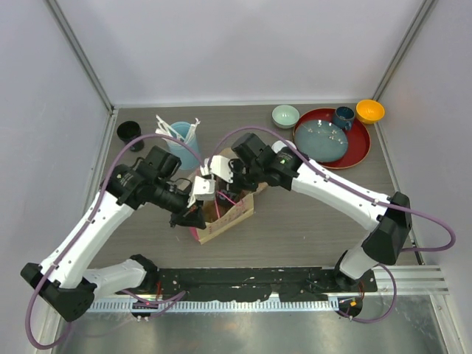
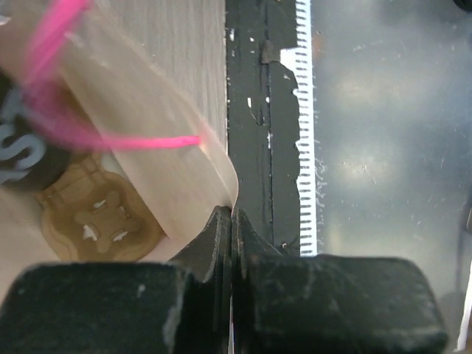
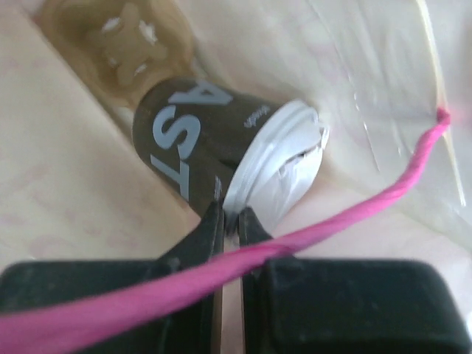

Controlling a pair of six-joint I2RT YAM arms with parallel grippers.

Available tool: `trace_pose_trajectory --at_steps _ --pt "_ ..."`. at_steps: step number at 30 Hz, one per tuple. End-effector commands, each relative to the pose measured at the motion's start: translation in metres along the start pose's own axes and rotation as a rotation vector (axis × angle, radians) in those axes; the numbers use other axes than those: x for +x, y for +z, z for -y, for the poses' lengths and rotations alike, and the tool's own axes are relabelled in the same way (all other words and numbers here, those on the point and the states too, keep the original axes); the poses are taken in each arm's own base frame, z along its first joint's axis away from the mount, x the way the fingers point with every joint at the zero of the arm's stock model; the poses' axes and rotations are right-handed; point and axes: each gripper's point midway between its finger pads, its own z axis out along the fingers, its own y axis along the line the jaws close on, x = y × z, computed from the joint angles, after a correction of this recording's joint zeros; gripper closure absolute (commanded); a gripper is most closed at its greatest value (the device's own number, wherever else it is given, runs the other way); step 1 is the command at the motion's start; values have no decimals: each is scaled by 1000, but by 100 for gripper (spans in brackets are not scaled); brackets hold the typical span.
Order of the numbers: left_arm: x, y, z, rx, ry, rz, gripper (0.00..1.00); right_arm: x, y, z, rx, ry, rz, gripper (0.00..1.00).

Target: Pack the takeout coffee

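Lying tilted inside the brown paper bag, the small black paper cup with white lettering points its round white plastic sip lid toward the bag's mouth. Its base points toward the tan moulded cardboard cup carrier on the bag's floor. The right gripper has its jaws pinched on the lid's rim. The left gripper has its jaws clamped on the bag's upper edge, near where the pink cord handle attaches, holding the mouth wide.

The step in hand looks like lifting this cup out of the bag; it is not yet clear. The next move probably calls for raising the cup clear of the bag and standing it on the table before the jaws part, while avoiding the handle that crosses the right wrist view.

A second black cup stands well apart at the table's far left, near the light-blue cup of white utensils. Whether it wears a lid I cannot tell from above.
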Motion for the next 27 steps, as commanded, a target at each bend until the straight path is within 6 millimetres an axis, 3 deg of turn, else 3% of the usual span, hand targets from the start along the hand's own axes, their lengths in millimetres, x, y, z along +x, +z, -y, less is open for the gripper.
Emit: trace_pose_trajectory --at_steps 1,4,10,15,19,20,22,23,27 --pt "28 3 31 156 -28 -94 100 -33 3 37 253 -41 48 99" --pt "27 3 29 156 -21 -95 100 -27 12 32 287 -105 -24 99" --pt "22 -5 30 141 -4 -72 100 -3 23 12 195 -198 -101 99" --pt "18 -12 29 116 -7 -54 100 0 36 -26 44 -334 -123 99" --pt "13 -19 24 55 -26 -58 99 5 37 -41 -10 -394 -213 99" --pt "11 -22 23 35 -26 -57 85 11 35 -39 5 -403 -252 99" --pt "3 -31 17 -27 -38 -53 70 12 32 -40 16 -417 -261 99" --pt "-1 -35 14 -58 -42 -50 53 10 31 -40 24 -417 -251 99" --pt "-30 -60 0 -230 -73 -1 37 2 25 -36 72 -447 -250 99"
